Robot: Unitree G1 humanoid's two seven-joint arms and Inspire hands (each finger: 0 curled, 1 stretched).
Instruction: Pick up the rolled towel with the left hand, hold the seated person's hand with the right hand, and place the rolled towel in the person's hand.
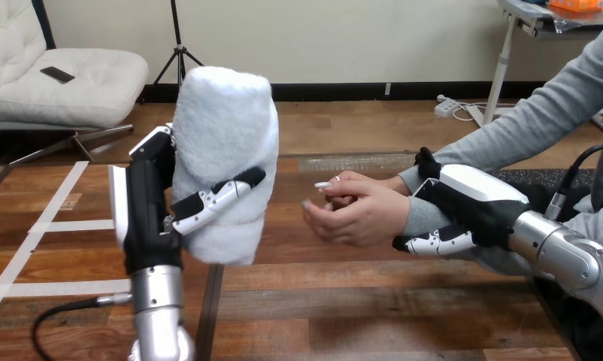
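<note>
Within the grasp of the left hand (144,218): a white, fluffy rolled towel (223,128), standing upright, with its lower end lifted clear of the brown wooden table (359,301).
Left hand: raised on its silver forearm and clasping the towel. Its black-and-white fingers (216,199) wrap across the front of the roll, and the palm lies against the roll's left side.
Right hand (471,199): closed round the person's wrist (421,218), which is in a grey sleeve. The thumb (428,162) lies over the top of the sleeve and the fingers (434,243) curl beneath it.
Person's hand (362,210): just past the right hand's fingertips, on the side toward the left hand. It is held above the table with the fingers loosely bent and the palm turned toward the towel.
Towel relative to the right hand: well to that hand's left and apart from it, with the person's hand between them.
Towel relative to the person's hand: near, not touching.
</note>
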